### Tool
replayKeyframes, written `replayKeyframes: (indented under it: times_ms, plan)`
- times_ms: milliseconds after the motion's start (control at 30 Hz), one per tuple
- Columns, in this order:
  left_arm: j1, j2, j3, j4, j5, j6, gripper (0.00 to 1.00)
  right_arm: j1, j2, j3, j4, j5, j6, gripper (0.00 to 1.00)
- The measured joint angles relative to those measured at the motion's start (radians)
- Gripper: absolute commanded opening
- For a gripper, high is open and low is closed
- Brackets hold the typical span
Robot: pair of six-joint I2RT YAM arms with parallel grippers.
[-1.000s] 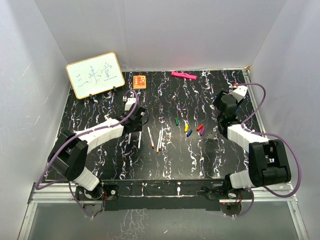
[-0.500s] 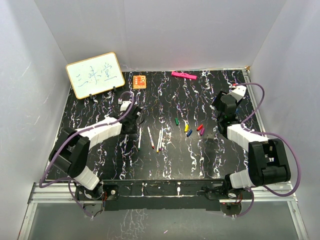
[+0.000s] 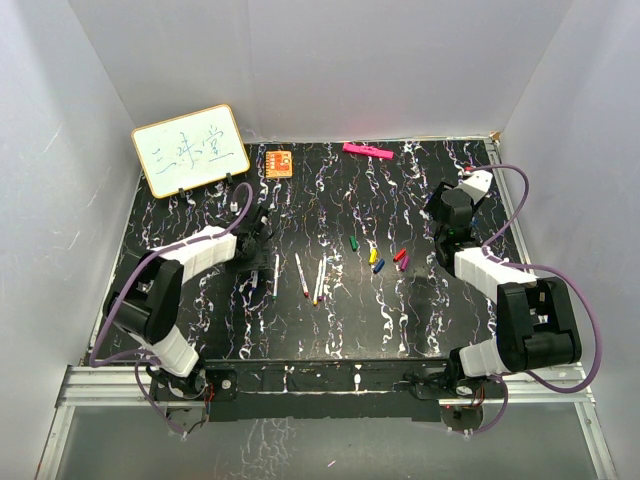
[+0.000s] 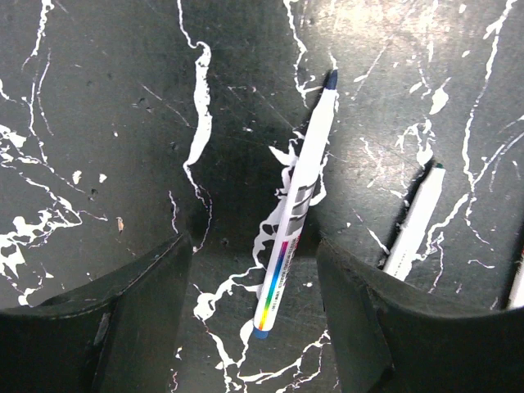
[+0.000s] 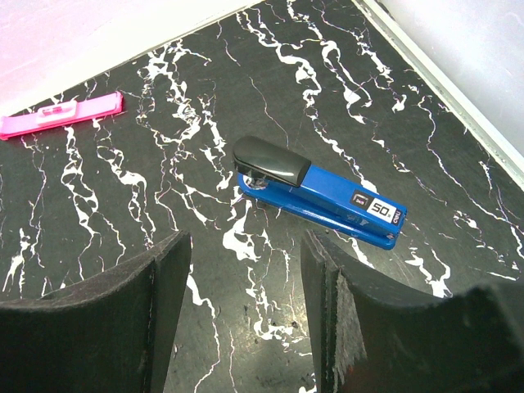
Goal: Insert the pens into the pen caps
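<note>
Several white pens lie in the middle of the black marbled table (image 3: pixel 330 330), the leftmost pen (image 3: pixel 276 273) beside two others (image 3: pixel 300 275) (image 3: pixel 319 280). My left gripper (image 3: pixel 264 248) hovers over the leftmost pen. In the left wrist view this blue-ended pen (image 4: pixel 296 205) lies on the table between the open fingers of the left gripper (image 4: pixel 254 282), untouched. A second pen (image 4: pixel 413 223) lies to its right. The green (image 3: pixel 355 242), yellow (image 3: pixel 373 254), blue (image 3: pixel 378 266), red (image 3: pixel 399 254) and purple (image 3: pixel 404 263) caps lie right of the pens. My right gripper (image 3: pixel 437 202) (image 5: pixel 246 274) is open and empty.
A blue stapler (image 5: pixel 315 194) lies just ahead of the right fingers. A flat pink bar (image 3: pixel 367 151) (image 5: pixel 61 115) lies at the back edge. A small whiteboard (image 3: pixel 190 150) stands at the back left, with an orange card (image 3: pixel 279 162) beside it.
My left gripper has swung a little to the left and toward the near side, over the leftmost pen. The right arm has not moved.
</note>
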Motion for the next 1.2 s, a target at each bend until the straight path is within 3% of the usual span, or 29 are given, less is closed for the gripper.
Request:
replayKeyframes:
  times_ms: [200, 633, 1200]
  plan:
    - [0.0, 0.012, 0.009, -0.009, 0.032, 0.016, 0.5, 0.0, 0.01, 0.0, 0.0, 0.004, 0.0, 0.54]
    - [0.001, 0.109, 0.129, -0.117, 0.078, 0.085, 0.52, 0.0, 0.013, 0.0, -0.001, 0.022, 0.0, 0.52]
    - [0.003, 0.081, 0.075, -0.063, 0.152, 0.084, 0.43, 0.0, -0.009, 0.0, -0.001, 0.034, 0.001, 0.52]
